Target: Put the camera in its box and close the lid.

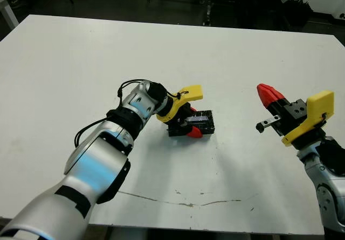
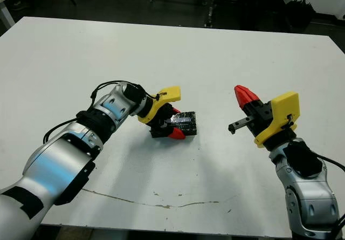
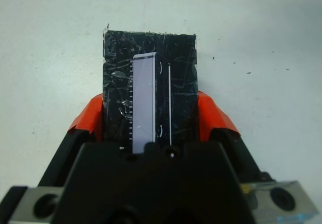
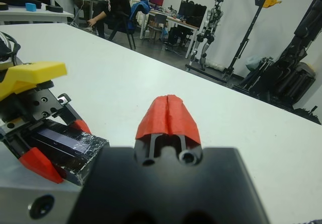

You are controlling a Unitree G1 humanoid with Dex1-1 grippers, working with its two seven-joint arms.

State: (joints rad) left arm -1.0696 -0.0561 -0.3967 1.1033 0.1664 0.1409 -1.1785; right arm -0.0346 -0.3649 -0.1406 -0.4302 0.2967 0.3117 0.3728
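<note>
Left hand (image 3: 150, 128) clamped across the lid (image 3: 149, 83), seated on the box on the tabletop (image 1: 81, 56) — press squarely down, then release. Right hand (image 1: 268, 95) pinched together — keep clear.

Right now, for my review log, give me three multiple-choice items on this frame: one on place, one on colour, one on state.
1. Where is the box?
A. At the table's far edge
B. Between the left gripper's fingers, near the table's middle
C. Under the right gripper

2. What colour are the gripper fingertips?
A. Red
B. Blue
C. Green

3. How is the right gripper?
A. Open wide
B. Shut on the lid
C. Shut, holding nothing

Answers:
1 B: the left wrist view shows the left gripper with a finger on each side of the box.
2 A: red tips show in every view.
3 C: the right wrist view shows its two tips pressed together in the air, with nothing between.
</note>
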